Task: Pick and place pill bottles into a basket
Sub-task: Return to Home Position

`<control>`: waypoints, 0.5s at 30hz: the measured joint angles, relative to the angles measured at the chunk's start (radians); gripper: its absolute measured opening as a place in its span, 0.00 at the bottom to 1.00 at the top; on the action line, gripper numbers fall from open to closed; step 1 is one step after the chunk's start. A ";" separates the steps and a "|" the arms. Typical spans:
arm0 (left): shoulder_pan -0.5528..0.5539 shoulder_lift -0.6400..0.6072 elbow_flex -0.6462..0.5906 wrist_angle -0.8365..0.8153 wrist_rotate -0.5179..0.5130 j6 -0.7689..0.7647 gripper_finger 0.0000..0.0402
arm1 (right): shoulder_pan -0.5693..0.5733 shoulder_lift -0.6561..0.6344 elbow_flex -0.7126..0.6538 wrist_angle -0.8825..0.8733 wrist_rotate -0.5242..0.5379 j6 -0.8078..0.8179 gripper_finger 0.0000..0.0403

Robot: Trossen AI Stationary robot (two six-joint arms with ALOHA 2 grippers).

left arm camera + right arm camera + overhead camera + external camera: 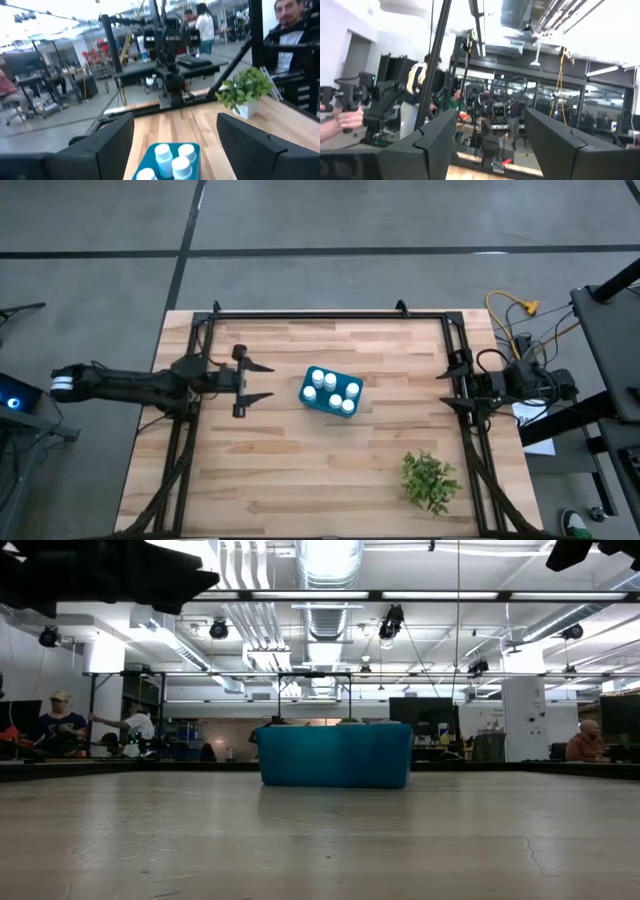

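The table point(300, 490) I work at is a top of pale wooden planks. A dark metal frame point(330, 313) runs along one long edge and down the two sides where my arms mount. The basket point(335, 755) sits near the middle, slightly askew to the planks. A small green plant point(430, 480) stands well apart from it, toward my right arm's side.

Teal-blue basket point(335, 755) upright on the pale wooden tabletop point(320, 840), its contents hidden by its walls, dark robot arm part point(100, 575) overhanging the upper left corner, person in a cap point(60, 720) far behind at left, second person point(585, 740) at right, ceiling duct point(325, 560) overhead
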 joint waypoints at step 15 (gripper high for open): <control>0.000 -0.253 -0.154 0.052 0.010 -0.004 0.66 | 0.000 0.000 -0.071 0.176 0.008 -0.035 0.56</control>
